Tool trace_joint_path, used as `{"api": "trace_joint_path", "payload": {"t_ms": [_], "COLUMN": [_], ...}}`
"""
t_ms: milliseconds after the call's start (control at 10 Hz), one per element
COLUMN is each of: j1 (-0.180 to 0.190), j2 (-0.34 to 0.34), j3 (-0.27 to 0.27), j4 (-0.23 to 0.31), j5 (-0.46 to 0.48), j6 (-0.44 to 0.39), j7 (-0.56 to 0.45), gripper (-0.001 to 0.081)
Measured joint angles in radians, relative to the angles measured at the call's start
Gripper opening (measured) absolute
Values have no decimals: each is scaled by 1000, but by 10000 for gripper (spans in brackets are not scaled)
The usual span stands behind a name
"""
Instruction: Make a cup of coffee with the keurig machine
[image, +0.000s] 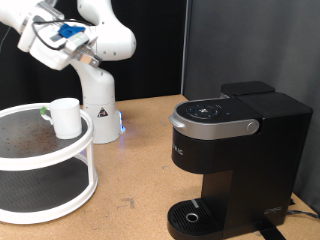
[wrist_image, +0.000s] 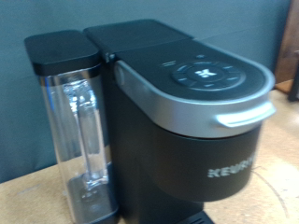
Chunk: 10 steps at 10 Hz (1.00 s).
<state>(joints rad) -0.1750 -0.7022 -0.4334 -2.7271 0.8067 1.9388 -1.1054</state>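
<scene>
Legible markings:

1. "KEURIG", pale capitals on the black front of the keurig machine (wrist_image: 187, 121), low on the body under the silver-rimmed lid; read in the wrist view, where the last letter runs near the picture's edge.
2. The same wordmark in the exterior view, running across the machine's front (image: 225, 150); too small to read.
3. Button symbols on the lid (wrist_image: 204, 73), around a central "K" emblem; the symbols are pale marks only, none readable.

No other text, number or sign can be read, except a warning triangle on the robot's base.
</scene>
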Motion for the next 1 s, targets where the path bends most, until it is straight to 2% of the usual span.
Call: {"api": "trace_joint_path", "payload": {"t_ms": [100, 300, 600, 1000], "j1": [-27, -61, -78, -78], "j2": [-24, -56, -75, -73], "j3": [-22, -86, -181, -174], "j4": [-4, 19, 76, 67], "j5": [-15, -74, -121, -183], "j6": [-27, -140, -276, -219], "j7": [0, -9, -17, -82], "gripper": [3, 3, 3, 3]}}
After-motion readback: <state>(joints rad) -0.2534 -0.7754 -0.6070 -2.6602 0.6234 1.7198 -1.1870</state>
